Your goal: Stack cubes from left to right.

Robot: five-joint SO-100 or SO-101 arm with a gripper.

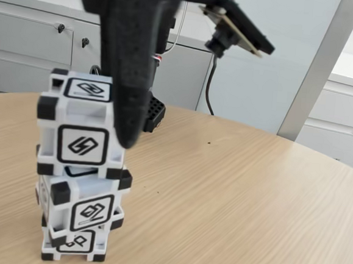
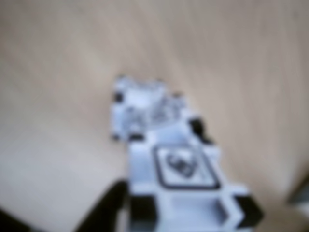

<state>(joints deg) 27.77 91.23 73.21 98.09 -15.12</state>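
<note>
1. Fixed view: three cubes stand in one stack on a round wooden table, near the left edge of the picture.
2. The top cube sits upright, with a black-framed line glyph on its front face and another on its upper face; black blocks mark its corners.
3. The middle cube is turned slightly relative to the top one, so that its edges do not line up with those above.
4. The bottom cube rests on the table and is partly hidden by the middle cube.
5. The gripper hangs from above. One dark finger runs down in front of the right side of the top cube, its tip level with that cube's lower half. The second finger is hidden, so whether the pincer is spread or pinching the cube cannot be told.
6. A small camera on a bracket rides on the arm, upper centre, with a cable below it.
7. Grey cabinets stand behind the table.
8. Wrist view, strongly blurred: the top cube appears from above with a glyph on its upper face; the whitish shape beyond it is probably a lower cube of the stack. A dark form at lower left may be a finger.
</note>
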